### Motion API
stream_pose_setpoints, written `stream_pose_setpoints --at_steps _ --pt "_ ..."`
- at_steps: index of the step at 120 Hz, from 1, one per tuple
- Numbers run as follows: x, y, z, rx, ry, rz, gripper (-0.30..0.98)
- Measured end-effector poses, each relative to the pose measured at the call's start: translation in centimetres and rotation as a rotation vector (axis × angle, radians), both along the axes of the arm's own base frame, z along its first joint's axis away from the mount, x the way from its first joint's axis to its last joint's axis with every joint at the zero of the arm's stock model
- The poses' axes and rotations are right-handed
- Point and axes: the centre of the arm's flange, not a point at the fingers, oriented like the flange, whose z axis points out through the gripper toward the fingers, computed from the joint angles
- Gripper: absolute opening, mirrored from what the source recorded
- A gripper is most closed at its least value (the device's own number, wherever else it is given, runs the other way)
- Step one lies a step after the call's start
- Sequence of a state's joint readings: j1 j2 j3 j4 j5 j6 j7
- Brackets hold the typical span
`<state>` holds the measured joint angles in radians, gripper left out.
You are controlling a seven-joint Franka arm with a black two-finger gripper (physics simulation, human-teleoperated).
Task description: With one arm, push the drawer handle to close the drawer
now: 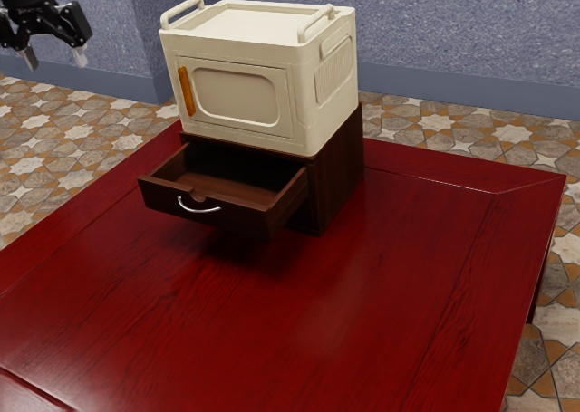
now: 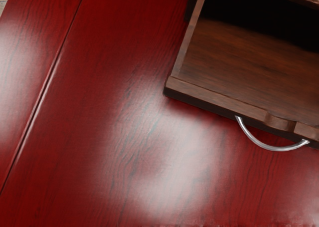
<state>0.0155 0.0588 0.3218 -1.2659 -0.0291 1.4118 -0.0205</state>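
Firstly, exterior view: jaws apart, empty, well off from drawer [image 1: 245, 219], open above worktop [image 1: 272, 340], beneath cream cabinet [image 1: 237, 97]. Secondly, wrist view: curved handle [image 2: 273, 148] at drawer's front, untouched. Advised: bring jaws level with handle, then push squarely, slowly, to avoid binding.

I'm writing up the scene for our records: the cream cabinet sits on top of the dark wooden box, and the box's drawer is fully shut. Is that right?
Not quite: the drawer is open, not shut. The exterior view shows it jutting out from the dark wooden box. The cream cabinet does sit on top of that box.
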Motion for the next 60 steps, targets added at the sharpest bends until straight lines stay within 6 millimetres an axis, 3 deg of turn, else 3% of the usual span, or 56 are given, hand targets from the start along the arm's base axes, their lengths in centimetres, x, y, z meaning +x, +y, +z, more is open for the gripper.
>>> stream_pose_setpoints --at_steps 8,17,26,34,42,52,60 --pt "0.2 -0.6 -0.1 -0.003 0.002 -0.01 0.67" --pt "-0.2 0.2 0.3 -0.004 -0.004 0.005 0.67" --pt "-4.9 -0.3 7.8 0.023 -0.151 -0.002 0.67" --pt "-6.7 -0.7 10.5 0.034 -0.208 -0.01 0.67" --pt "-5.9 -3.0 10.9 0.019 -0.228 -0.066 0.67" --pt "-2.3 -6.1 8.7 0.001 -0.209 -0.136 0.67" --pt "-0.7 -8.8 7.2 -0.016 -0.192 -0.193 0.67"
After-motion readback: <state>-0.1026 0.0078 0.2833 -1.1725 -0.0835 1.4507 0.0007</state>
